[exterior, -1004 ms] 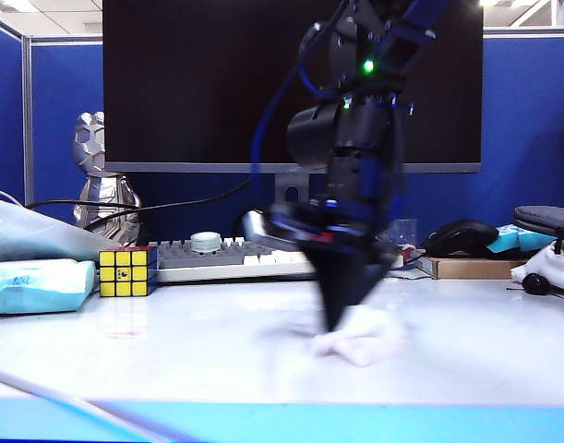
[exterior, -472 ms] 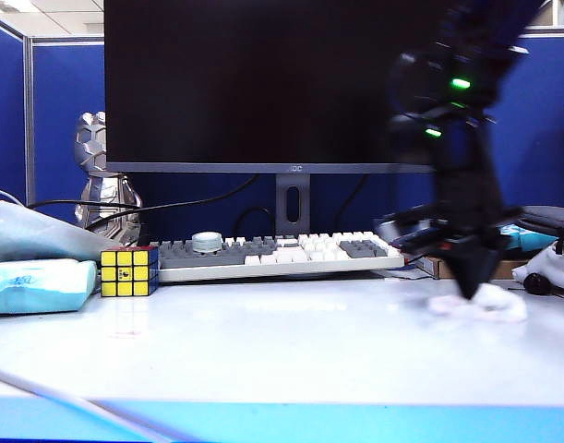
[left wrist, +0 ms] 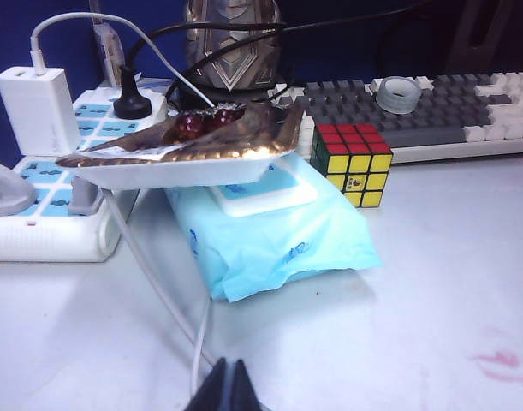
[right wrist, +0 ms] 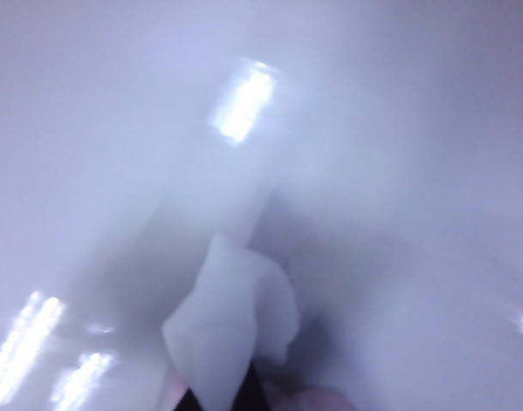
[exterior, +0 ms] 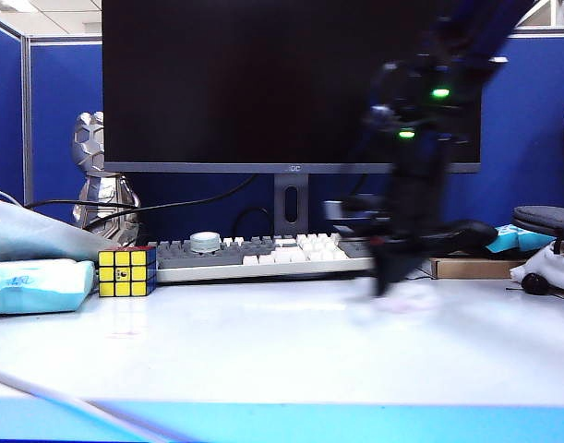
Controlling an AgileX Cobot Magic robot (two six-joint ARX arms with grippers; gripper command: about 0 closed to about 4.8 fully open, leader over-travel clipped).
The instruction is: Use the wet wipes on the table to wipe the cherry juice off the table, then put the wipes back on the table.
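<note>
While the right gripper pinches the wet wipes against the table right of centre, a cherry juice smear lies well off towards the colour cube. Nothing stands between them. The left gripper, pressed together and empty, sits nearer that smear, beside the tissue pack.

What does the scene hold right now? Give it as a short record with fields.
right gripper: motion-blurred, low over the table, right of centre, jaws shut on the wet wipes
left gripper: jaws shut, empty, clear of the wiping area
cherry juice: faint pink streak remains on the table
colour cube: by the keyboard
tissue pack: far left
</note>
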